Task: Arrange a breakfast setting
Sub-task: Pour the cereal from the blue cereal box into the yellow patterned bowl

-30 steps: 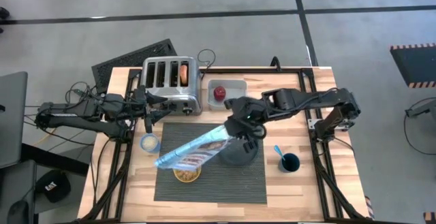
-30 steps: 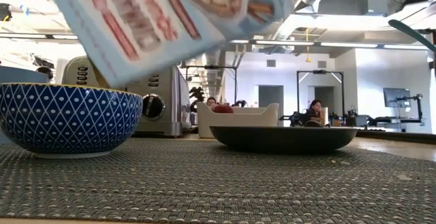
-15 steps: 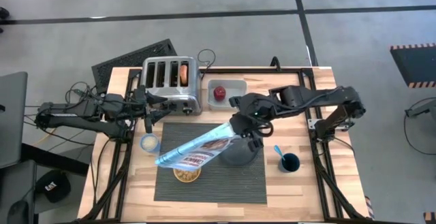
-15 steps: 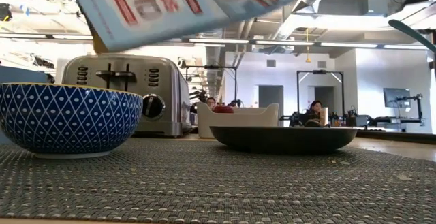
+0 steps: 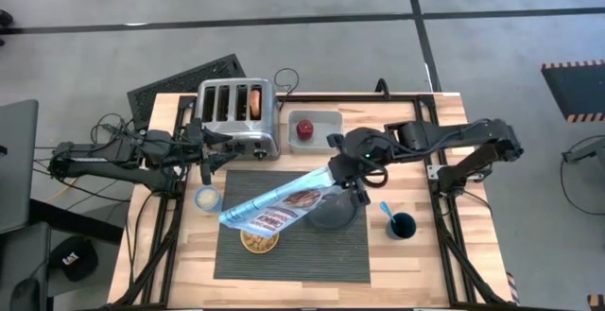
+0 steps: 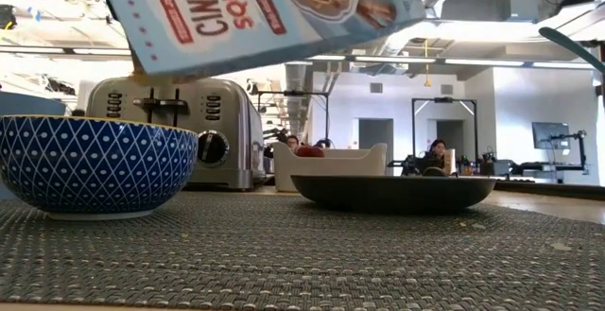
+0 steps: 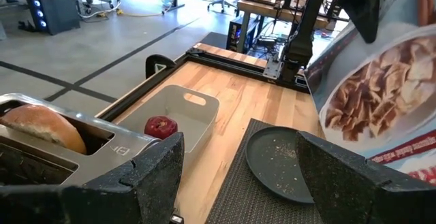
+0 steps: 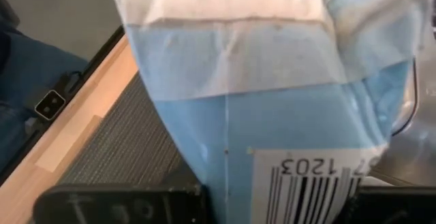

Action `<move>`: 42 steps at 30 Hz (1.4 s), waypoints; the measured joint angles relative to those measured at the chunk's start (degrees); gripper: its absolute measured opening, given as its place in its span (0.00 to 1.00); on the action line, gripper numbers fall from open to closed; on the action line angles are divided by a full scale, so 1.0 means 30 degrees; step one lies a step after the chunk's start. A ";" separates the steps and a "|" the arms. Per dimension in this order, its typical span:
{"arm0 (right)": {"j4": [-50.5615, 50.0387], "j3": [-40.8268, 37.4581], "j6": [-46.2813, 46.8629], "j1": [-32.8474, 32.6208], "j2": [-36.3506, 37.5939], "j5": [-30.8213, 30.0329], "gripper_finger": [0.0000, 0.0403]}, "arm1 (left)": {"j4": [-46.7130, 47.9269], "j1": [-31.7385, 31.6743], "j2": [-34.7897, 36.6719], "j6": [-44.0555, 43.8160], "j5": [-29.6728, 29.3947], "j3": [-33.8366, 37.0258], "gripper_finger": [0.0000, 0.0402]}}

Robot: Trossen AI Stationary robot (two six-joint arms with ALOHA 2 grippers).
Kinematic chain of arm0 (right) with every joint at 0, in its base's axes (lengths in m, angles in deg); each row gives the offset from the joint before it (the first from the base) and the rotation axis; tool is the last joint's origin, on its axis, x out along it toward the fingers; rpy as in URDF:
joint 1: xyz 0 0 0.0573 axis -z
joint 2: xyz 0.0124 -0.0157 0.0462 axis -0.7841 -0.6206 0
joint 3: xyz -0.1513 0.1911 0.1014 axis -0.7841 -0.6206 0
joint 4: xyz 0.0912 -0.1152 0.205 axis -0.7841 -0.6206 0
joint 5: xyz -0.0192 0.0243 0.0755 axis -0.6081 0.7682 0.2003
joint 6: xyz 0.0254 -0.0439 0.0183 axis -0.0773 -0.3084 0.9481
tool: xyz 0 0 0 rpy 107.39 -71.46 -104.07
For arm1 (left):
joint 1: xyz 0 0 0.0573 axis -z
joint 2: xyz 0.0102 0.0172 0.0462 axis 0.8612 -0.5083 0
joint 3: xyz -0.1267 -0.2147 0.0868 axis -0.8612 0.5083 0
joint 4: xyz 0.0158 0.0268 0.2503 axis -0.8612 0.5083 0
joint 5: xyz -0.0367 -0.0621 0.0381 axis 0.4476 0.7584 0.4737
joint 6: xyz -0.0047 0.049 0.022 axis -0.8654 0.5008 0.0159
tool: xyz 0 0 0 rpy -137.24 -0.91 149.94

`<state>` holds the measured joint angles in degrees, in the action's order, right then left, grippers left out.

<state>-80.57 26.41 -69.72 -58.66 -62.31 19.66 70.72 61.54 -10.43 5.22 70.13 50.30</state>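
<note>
My right gripper is shut on the blue cinnamon cereal box, which slants down over the dark grey ribbed placemat toward a bowl, blue-patterned outside, with cereal in it. The dark round plate lies on the mat beside it. The bagel stands in a toaster slot. The red apple lies in a white tray. The dark blue cup holds the blue-handled spoon. My left gripper is open and empty in front of the toaster. My right gripper pinches the cereal box near its raised end, by the barcode, one finger on each side. The box is lifted clear and slants down toward the table's left and near side, its lower end above the bowl.
The four-slot steel toaster stands at the far left behind the mat, the white tray next to it. A small round cup stands left of the mat. People sit in the room beyond the table.
My right gripper has drawn a little toward the table's right edge with the cereal box. In the low view the box's lower end has risen higher above the bowl, and the box has turned so that more of its printed front shows.
</note>
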 joint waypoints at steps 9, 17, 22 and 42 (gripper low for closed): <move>0.3675 -0.4408 0.0803 0.0296 0.2361 0.0357 0.19 | -0.0015 -0.0003 0.0004 -0.0022 0.0000 0.0000 0.66; 0.6227 -0.7438 0.1441 0.0289 0.3648 0.0422 0.20 | -0.0025 0.0000 0.0007 -0.0431 -0.0002 0.0000 0.66; 0.6950 -0.8591 0.1647 0.0289 0.4075 0.0437 0.20 | -0.0232 -0.0007 0.0000 -0.0510 -0.0007 0.0000 0.66; 1.1801 -1.3272 0.2624 0.0245 0.5788 0.0539 0.20 | -0.0750 -0.0002 -0.0514 -0.0481 -0.0006 0.0000 0.66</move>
<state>-45.16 -13.41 -61.85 -57.92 -44.94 21.28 68.47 61.53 -11.97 3.78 70.12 50.30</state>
